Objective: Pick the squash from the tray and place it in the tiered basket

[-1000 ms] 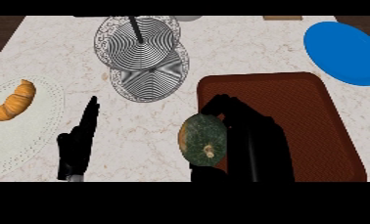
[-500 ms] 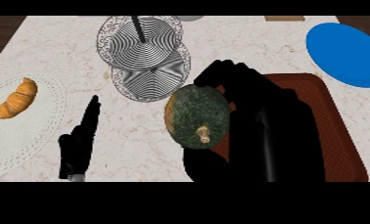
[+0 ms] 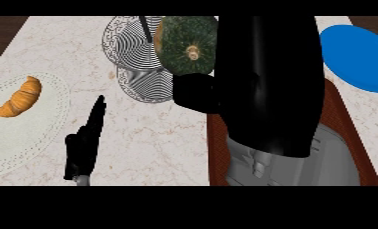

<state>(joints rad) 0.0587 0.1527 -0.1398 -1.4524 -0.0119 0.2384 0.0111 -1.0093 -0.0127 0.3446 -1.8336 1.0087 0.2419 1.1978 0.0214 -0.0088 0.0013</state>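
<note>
A dark green squash [image 3: 188, 43] with a tan stem scar hangs high above the counter, held by my right hand [image 3: 269, 88], whose thumb curls under it and whose palm backs it on the right. The squash sits over the right side of the wire tiered basket [image 3: 136, 58], which shows as grey concentric rings with a dark centre post. The brown tray [image 3: 215, 148] lies below my right forearm, mostly hidden by it. Edge-on at the lower left, my left hand [image 3: 87, 140] rests open with its fingers pointing up.
A croissant [image 3: 22, 97] lies on a white plate [image 3: 29, 138] at the left edge. A blue plate [image 3: 354, 55] sits at the right edge. Bare marble counter lies between the left hand and the tray.
My right hand has risen and moved up and left with the squash, from above the tray's left edge to over the basket. The left hand has stayed put.
</note>
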